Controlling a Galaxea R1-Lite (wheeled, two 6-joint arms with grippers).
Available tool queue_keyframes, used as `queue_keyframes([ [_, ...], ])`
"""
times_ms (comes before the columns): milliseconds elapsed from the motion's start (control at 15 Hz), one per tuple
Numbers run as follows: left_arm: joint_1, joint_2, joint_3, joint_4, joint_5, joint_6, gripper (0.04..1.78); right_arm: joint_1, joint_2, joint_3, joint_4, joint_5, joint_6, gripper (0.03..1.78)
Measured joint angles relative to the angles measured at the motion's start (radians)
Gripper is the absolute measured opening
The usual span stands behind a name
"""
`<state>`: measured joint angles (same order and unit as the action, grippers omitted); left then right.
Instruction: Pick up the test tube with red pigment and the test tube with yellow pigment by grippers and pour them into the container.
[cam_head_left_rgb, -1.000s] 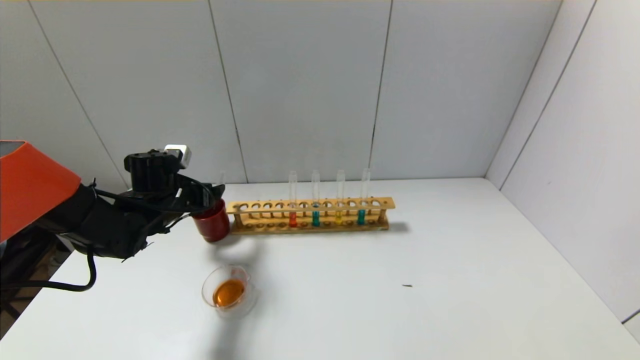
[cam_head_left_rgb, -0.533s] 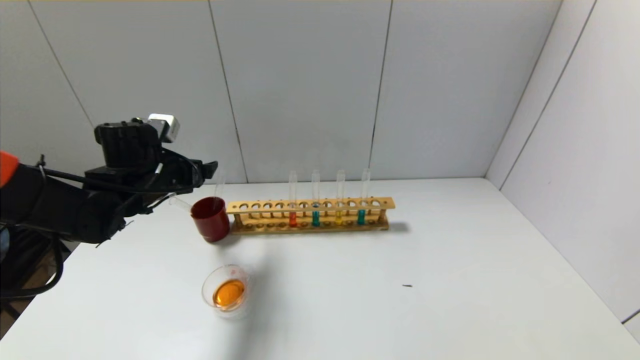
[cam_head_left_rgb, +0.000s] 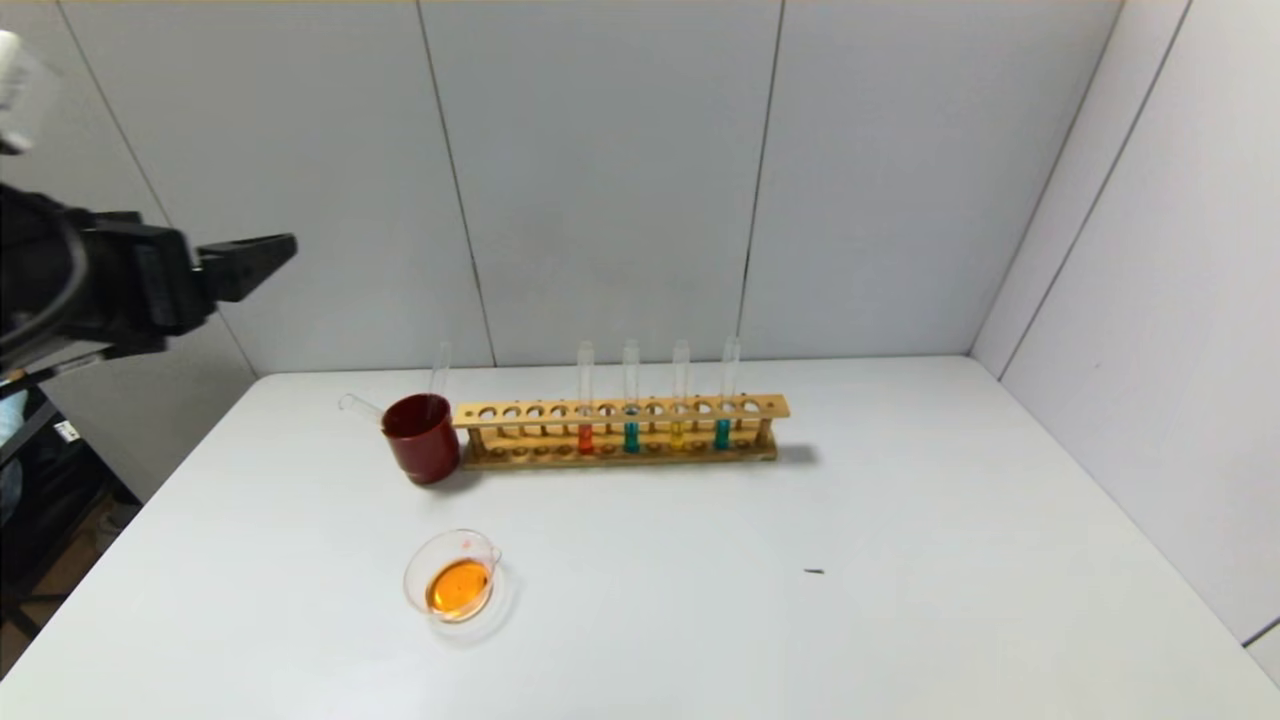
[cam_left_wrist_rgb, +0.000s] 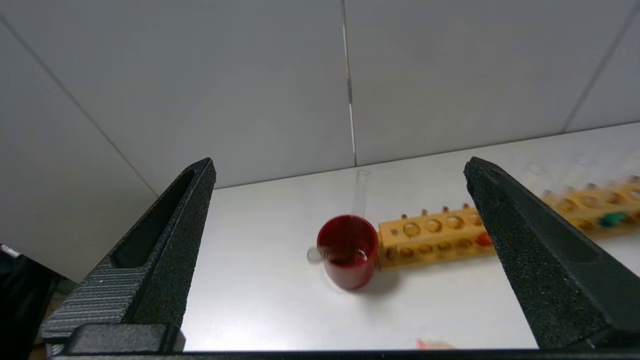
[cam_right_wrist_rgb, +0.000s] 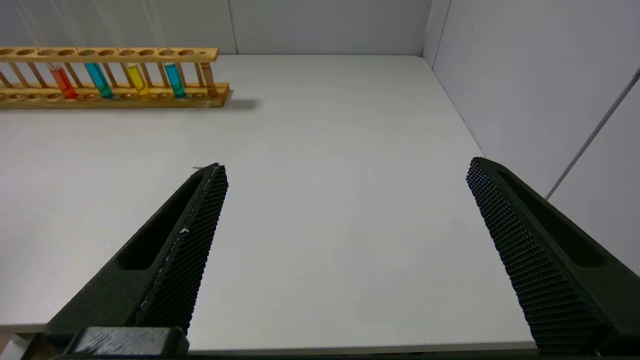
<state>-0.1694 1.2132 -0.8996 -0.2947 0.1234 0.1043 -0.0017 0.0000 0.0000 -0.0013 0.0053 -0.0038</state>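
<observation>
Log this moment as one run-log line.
left gripper: open, empty, raised left of table | right gripper: open, idle | beaker: orange liquid | red cup: two empty tubes

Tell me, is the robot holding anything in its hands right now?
No. The left hand is open and empty, raised to the left of the dark red cup. The right hand is open and empty too, over the bare table.

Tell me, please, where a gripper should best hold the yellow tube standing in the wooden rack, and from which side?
Probably the bare glass above the wooden rack. The test tube with yellow pigment stands upright between two teal tubes, so descend from above, fingers front and back, then lift straight up.
</observation>
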Motion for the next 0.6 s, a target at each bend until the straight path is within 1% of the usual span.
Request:
queue_keyframes([
  [200, 0.024, -0.368, 0.113, 0.172, -0.027, 0.008, 1.75, 0.000, 0.000, 0.000, 0.000, 0.000, 0.000, 1.75],
  [333, 0.065, -0.597, 0.192, 0.271, -0.060, 0.010, 1.75, 0.000, 0.000, 0.000, 0.000, 0.000, 0.000, 1.75],
  [467, 0.118, -0.810, 0.271, 0.383, -0.111, 0.003, 1.75, 0.000, 0.000, 0.000, 0.000, 0.000, 0.000, 1.75],
  [533, 0.138, -0.906, 0.317, 0.427, -0.136, -0.005, 1.75, 0.000, 0.000, 0.000, 0.000, 0.000, 0.000, 1.75],
  [600, 0.150, -0.989, 0.368, 0.437, -0.158, -0.016, 1.75, 0.000, 0.000, 0.000, 0.000, 0.000, 0.000, 1.75],
])
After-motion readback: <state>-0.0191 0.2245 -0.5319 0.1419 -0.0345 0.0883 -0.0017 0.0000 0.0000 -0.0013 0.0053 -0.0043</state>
